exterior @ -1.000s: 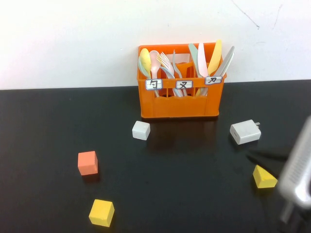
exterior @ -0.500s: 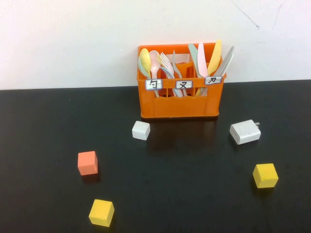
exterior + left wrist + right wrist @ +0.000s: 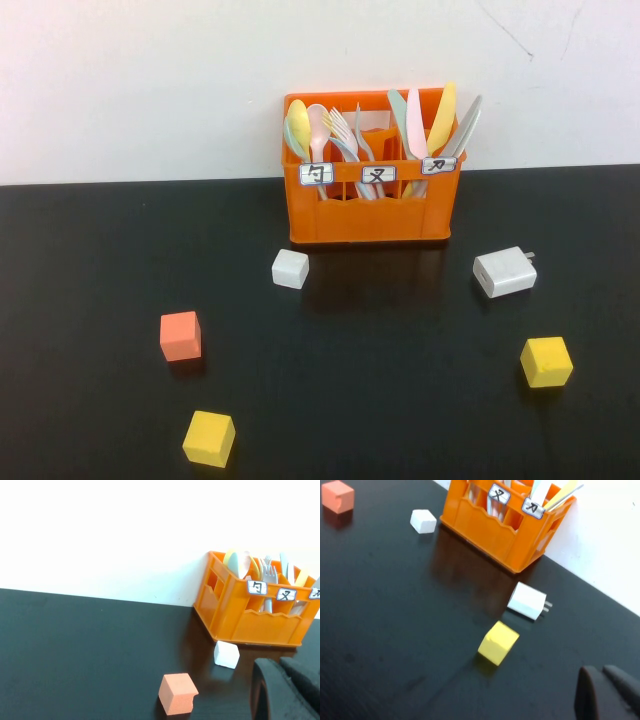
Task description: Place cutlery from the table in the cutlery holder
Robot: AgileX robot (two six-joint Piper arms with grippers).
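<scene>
High view, holder: holder (image 3: 370,215) stands at the far edge of the table (image 3: 90,260), against the wall, upright, all three compartments filled.
High view, cutlery: spoons sit in the holder's left compartment, the mint spoon (image 3: 294,137) tucked beside a yellow spoon (image 3: 299,118); forks (image 3: 345,132) in the middle; the grey knife (image 3: 466,125) leans out of the right compartment next to a yellow knife (image 3: 443,115). No cutlery lies on the table.
High view, clutter: white cube (image 3: 290,268) just in front of the holder's left corner; charger (image 3: 504,271) in front of its right corner; orange cube (image 3: 180,335) and two yellow cubes (image 3: 209,438) nearer the robot, well apart from the holder.
High view, arms: neither arm shows.
Left wrist view, gripper: left gripper (image 3: 285,690) hangs high, well short of the holder, jaws closed on nothing.
Right wrist view, gripper: right gripper (image 3: 607,692) hangs high, well clear of the charger, jaws closed, empty.
Step, judgement: task looks finished; best done by keeping both arms parked clear of the holder, so nothing gets knocked.
</scene>
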